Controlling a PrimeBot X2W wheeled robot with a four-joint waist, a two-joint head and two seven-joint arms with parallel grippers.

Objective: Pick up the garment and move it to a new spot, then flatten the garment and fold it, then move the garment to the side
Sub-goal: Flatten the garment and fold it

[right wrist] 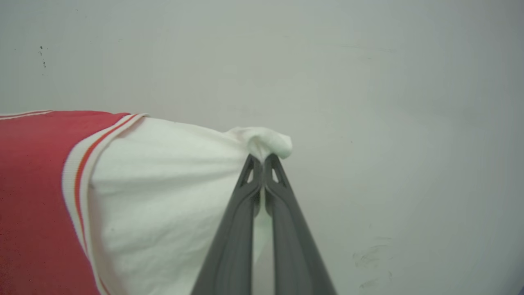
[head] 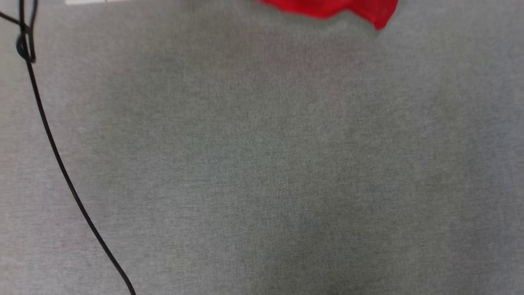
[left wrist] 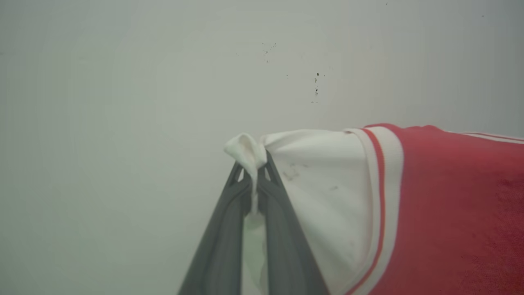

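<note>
Garment of red cloth with white sleeves (left wrist: 450, 205), left gripper (left wrist: 254, 174) clamped one sleeve tip, right gripper (right wrist: 262, 163) clamped the other

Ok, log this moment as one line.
garment: held by both sleeves | left gripper: shut on sleeve | right gripper: shut on sleeve | floor: black cable at left

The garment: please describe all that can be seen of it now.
The garment is soft red cloth with white short sleeves, joined by red-and-white stripe trim. The left gripper is shut on one sleeve's bunched tip, the right gripper on the other's, so the cloth hangs stretched between them. In the head view a red edge shows at the top, above a gray surface.
</note>
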